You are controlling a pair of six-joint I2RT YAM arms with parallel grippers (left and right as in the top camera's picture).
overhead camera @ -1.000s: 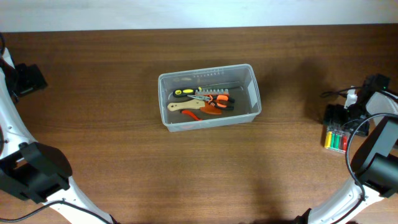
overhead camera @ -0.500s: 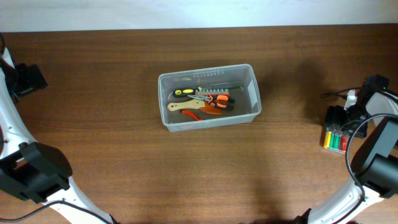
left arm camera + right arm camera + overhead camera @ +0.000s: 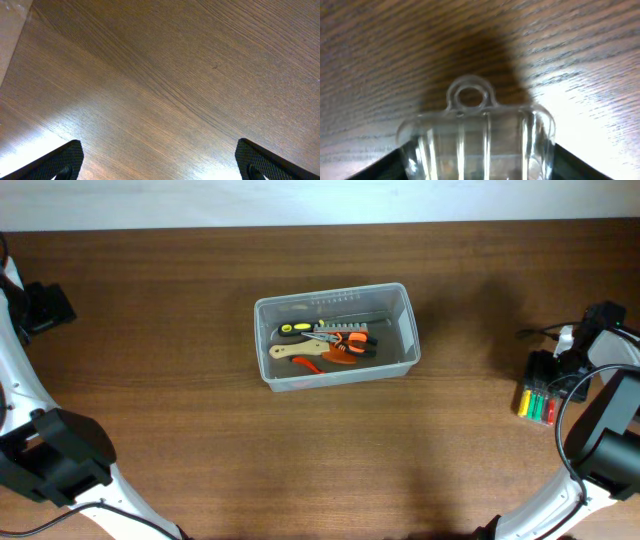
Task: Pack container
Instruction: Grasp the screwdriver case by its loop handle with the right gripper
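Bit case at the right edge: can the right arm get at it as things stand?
Probably yes. The right gripper is right over the clear bit case, whose body shows in the right wrist view between the fingers. Nothing lies between them; whether it is clamped yet, I can't tell.

Tools (image 3: pixel 325 343) in the container (image 3: pixel 337 295), bit case (image 3: pixel 539 402) far right.

The wooden table (image 3: pixel 200 430) carries the container (image 3: pixel 409 330) and bit case (image 3: pixel 539 406).
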